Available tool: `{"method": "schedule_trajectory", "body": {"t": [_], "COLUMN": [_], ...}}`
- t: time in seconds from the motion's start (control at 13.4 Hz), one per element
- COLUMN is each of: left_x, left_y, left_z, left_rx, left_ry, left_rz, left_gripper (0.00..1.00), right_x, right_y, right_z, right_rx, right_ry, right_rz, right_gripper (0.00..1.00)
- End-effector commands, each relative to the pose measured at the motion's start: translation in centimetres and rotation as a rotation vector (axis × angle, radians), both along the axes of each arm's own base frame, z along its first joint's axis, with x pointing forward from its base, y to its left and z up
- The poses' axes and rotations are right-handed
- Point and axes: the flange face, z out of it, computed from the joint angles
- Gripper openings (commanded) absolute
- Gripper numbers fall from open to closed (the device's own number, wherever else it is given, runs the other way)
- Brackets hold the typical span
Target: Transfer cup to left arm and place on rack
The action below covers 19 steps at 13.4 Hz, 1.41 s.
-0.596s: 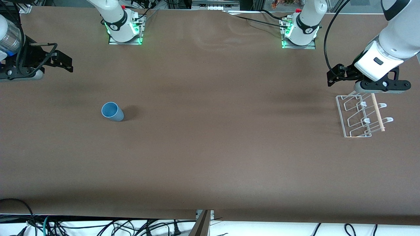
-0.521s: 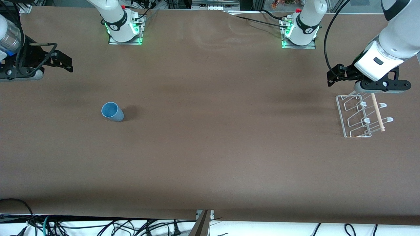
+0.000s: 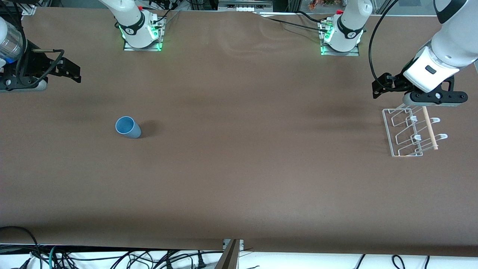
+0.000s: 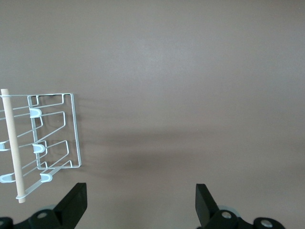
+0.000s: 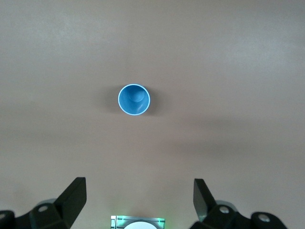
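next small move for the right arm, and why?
Probably bring the right gripper over the small light-blue plastic cup and lower its open fingers around it. The cup stands upright and alone on the brown table, mouth up, untouched. The left gripper waits open beside the white wire rack with its wooden dowel, which holds nothing yet, so the handover cannot start.

Brown table (image 3: 239, 179), cup (image 3: 127, 127), rack (image 3: 410, 132)
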Motion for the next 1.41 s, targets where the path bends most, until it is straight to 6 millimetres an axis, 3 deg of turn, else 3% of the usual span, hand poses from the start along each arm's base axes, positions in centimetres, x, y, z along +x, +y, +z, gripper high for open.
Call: {"method": "schedule_trajectory", "body": {"t": [0.0, 1.34], "left_x": [-0.1, -0.3], "left_y": [0.0, -0.4], "left_z": [0.7, 0.7], "left_rx": [0.003, 0.003], "left_ry": [0.001, 0.002], "left_rz": [0.001, -0.005], "left_gripper": [1.00, 1.00], "right_x": [0.5, 0.5], "right_y": [-0.2, -0.2], "right_z": [0.0, -1.6], "right_rx": [-0.019, -0.008], "right_ry": [0.009, 0.056], "right_rz": [-0.002, 0.034], "right_gripper": [0.99, 0.99]}}
